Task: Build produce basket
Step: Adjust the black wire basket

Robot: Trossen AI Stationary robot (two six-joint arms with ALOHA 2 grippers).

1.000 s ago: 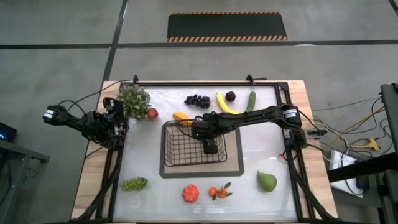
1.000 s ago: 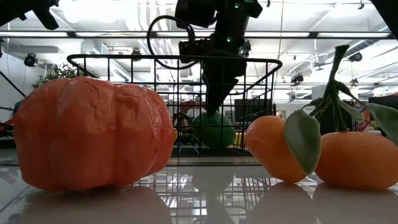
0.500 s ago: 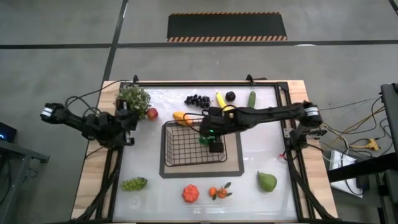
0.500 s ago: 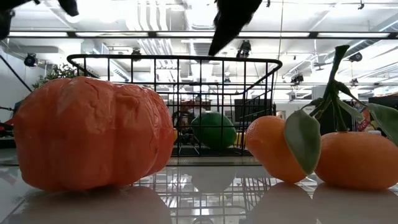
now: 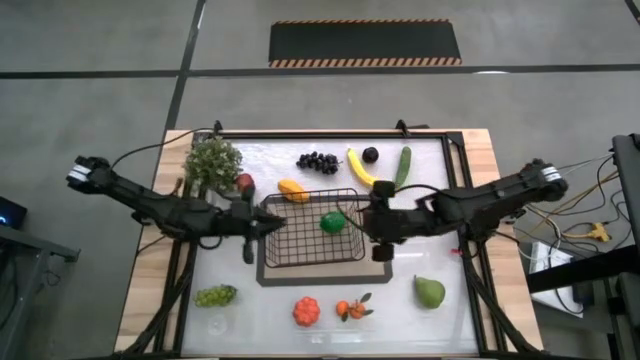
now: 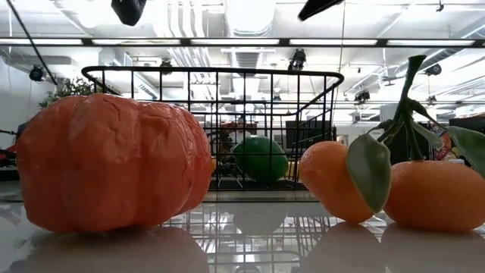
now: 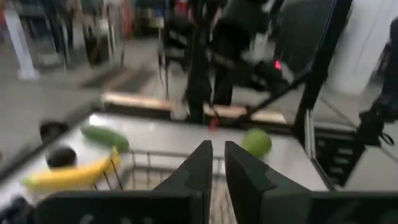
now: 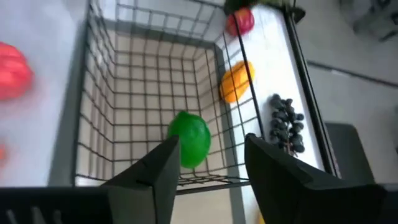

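Observation:
The black wire basket (image 5: 290,245) stands on a dark-bordered grey mat (image 5: 380,272) in the middle of the table. A round green fruit (image 5: 333,222) lies on the basket's floor and also shows in the right wrist view (image 8: 189,140) and the low view (image 6: 260,158). My right gripper (image 5: 380,228) is open and empty, raised just to the right of the basket. My left gripper (image 5: 262,226) is shut and empty, raised at the basket's left wall. Its fingers (image 7: 213,171) point across the basket.
On the far side lie dark grapes (image 5: 317,160), a banana (image 5: 360,165), a cucumber (image 5: 403,163), an orange fruit (image 5: 292,189), a red apple (image 5: 244,182) and a leafy plant (image 5: 214,160). On the near side lie green grapes (image 5: 215,295), a red-orange fruit (image 5: 306,311), tangerines (image 5: 352,309) and a pear (image 5: 429,292).
My right gripper has risen out of the basket and drawn back toward the table's right edge. The green fruit stays on the basket's floor. My left arm has reached from the table's left edge to the basket's left wall.

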